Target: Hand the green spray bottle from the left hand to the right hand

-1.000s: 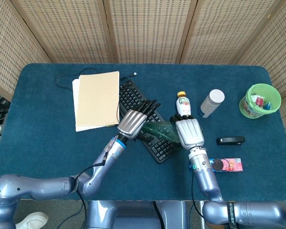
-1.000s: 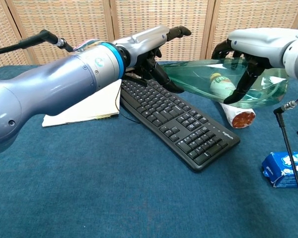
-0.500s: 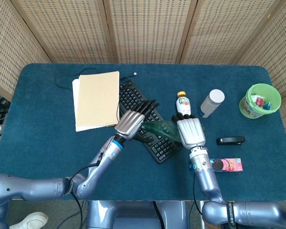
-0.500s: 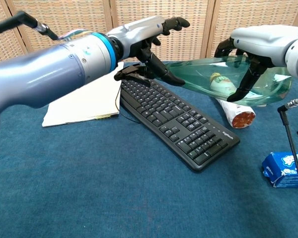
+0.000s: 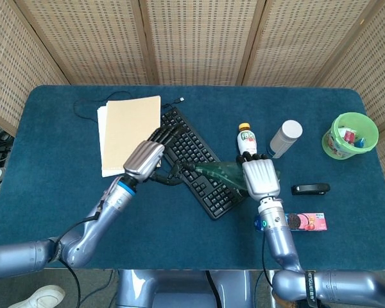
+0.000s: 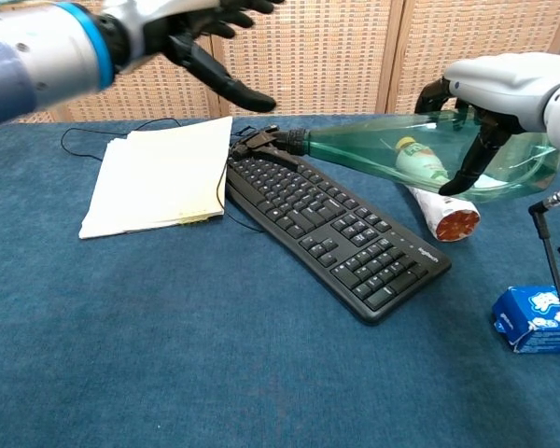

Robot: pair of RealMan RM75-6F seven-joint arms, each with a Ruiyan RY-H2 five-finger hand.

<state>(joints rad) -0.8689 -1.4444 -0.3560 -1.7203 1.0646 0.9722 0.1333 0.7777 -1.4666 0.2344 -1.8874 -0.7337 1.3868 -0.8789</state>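
Both hands differ: right hand (image 6: 499, 89) grips the green spray bottle (image 6: 420, 154) over the keyboard (image 6: 336, 229); left hand (image 5: 144, 160) spread, empty

The green spray bottle (image 6: 420, 161) is see-through, held lying sideways in the right hand (image 6: 504, 89), its dark nozzle pointing toward the left hand (image 6: 182, 28), which is apart from it.

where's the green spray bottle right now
The green spray bottle is held lying sideways in the right hand, above the black keyboard's right end, its nozzle pointing toward the open left hand.
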